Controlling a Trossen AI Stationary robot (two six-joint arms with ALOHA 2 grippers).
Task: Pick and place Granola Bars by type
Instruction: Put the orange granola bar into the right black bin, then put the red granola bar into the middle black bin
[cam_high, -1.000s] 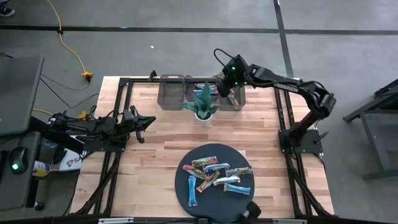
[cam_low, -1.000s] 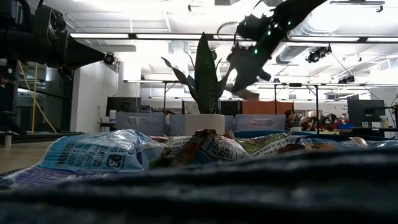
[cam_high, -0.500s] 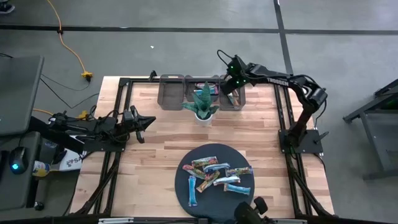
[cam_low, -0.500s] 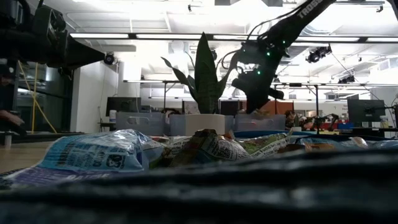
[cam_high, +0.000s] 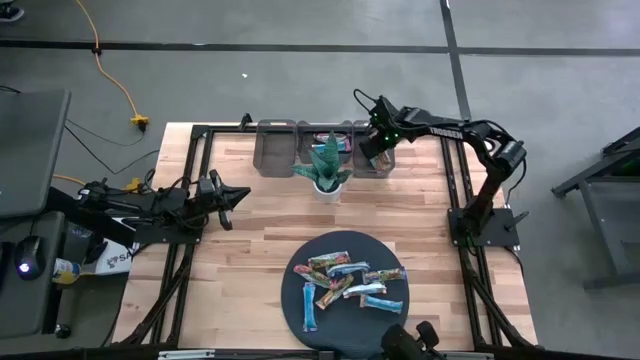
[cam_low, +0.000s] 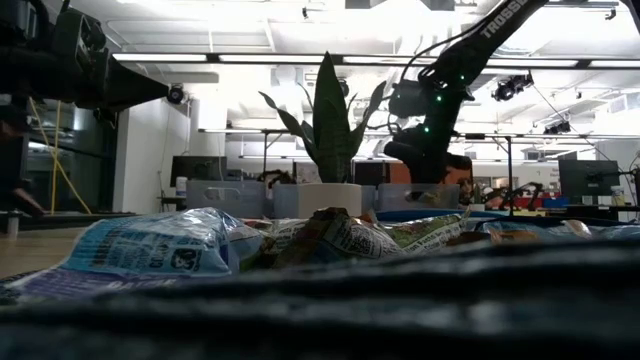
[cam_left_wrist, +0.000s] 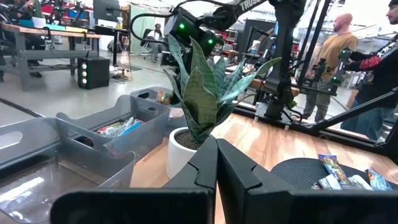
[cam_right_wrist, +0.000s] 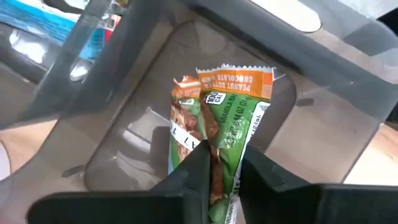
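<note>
My right gripper (cam_high: 372, 150) (cam_right_wrist: 222, 171) reaches down into the rightmost compartment of the grey tray (cam_high: 383, 168) at the table's far edge, shut on a green granola bar with an orange end (cam_right_wrist: 235, 115). A second green and orange bar (cam_right_wrist: 182, 121) lies beside and partly under it on the compartment floor. Several more granola bars (cam_high: 345, 282), blue, green and brown, lie on the dark round plate (cam_high: 300, 300) near the table's near edge. Blue bars (cam_high: 330, 138) rest in the middle compartment. My left gripper (cam_high: 236, 196) (cam_left_wrist: 216, 155) waits shut at the table's left side. My right gripper pinches the green bar between its two fingers near one end (cam_right_wrist: 225, 149), coming from above and slanting down into the compartment. The fingers lie along the bar. Its orange end (cam_right_wrist: 239, 76) points away from the gripper, low in the compartment; whether it touches the floor I cannot tell.
A potted plant with spiky green leaves (cam_high: 325, 165) stands just in front of the tray, between it and the plate. The leftmost tray compartment (cam_high: 272, 148) shows nothing inside. Bare wood lies between plant and plate. People stand in the room beyond the table.
My right gripper has come down from above the tray into the rightmost compartment, shifting slightly toward the table's right edge and carrying the green bar with it. The left arm has kept still.
</note>
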